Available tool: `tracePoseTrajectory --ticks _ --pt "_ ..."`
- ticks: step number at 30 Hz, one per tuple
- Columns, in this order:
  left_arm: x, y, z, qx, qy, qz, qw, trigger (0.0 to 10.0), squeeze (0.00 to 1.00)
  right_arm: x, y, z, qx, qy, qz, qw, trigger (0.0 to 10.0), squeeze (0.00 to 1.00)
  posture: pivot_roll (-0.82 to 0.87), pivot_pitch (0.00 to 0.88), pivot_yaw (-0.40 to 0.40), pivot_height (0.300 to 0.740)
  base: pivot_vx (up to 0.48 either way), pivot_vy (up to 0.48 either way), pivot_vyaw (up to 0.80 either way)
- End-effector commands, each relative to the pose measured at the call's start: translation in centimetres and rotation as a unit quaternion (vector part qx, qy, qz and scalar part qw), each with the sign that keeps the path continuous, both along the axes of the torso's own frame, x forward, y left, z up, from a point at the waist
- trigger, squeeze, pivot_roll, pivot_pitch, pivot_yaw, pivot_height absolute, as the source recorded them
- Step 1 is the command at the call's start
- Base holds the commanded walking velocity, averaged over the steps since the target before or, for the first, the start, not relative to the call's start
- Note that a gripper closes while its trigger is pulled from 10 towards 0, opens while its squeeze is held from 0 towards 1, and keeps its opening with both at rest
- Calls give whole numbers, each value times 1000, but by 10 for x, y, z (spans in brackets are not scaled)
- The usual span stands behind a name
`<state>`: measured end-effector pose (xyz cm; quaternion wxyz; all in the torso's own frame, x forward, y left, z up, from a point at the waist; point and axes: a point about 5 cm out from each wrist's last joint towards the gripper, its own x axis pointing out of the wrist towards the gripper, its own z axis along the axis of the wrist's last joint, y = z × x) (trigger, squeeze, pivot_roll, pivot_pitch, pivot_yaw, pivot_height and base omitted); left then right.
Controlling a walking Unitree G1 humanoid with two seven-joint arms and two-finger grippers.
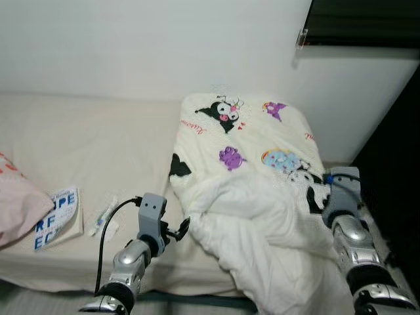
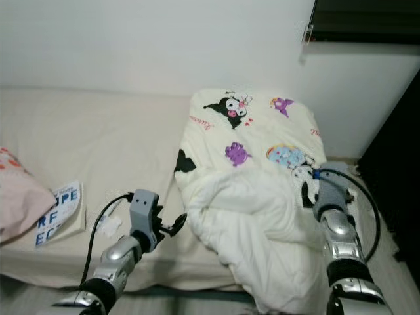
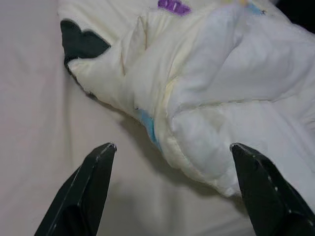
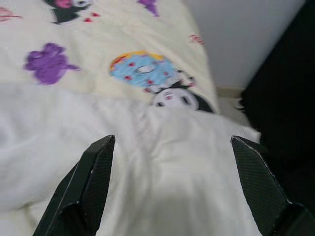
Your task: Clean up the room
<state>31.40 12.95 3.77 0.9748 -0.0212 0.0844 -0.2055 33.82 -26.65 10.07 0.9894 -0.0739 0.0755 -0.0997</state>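
Observation:
A cream quilt with cartoon prints (image 1: 252,141) lies bunched on the right half of the bed, its white underside (image 1: 262,236) folded over and hanging off the front edge. My left gripper (image 1: 185,228) hovers over the bare mattress just left of the quilt's folded edge (image 3: 162,132); the wrist view shows its fingers (image 3: 81,189) spread wide, holding nothing. My right gripper (image 4: 170,147) is open above the quilt's right side, near the blue cartoon print (image 4: 142,69), with its wrist (image 1: 341,197) at the bed's right edge.
A book with blue letters (image 1: 58,216) and a small tube (image 1: 104,216) lie on the beige mattress (image 1: 98,144) at the left. A pink pillow (image 1: 16,203) sits at the far left. The white wall runs behind the bed; a dark gap (image 1: 394,164) borders the right.

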Motion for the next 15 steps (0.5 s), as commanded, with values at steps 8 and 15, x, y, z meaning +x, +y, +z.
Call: tracePoseTrajectory --ticks 8,15 --pt "3 -11 7 14 -28 -12 999 10000 0 1 18 2 28 -11 44 999 10000 0 -131 126 29 590 0 0 0" --pt "17 1 27 -20 -65 37 997 10000 0 2 26 9 36 -24 73 996 10000 0 -135 131 28 565 0 0 0"
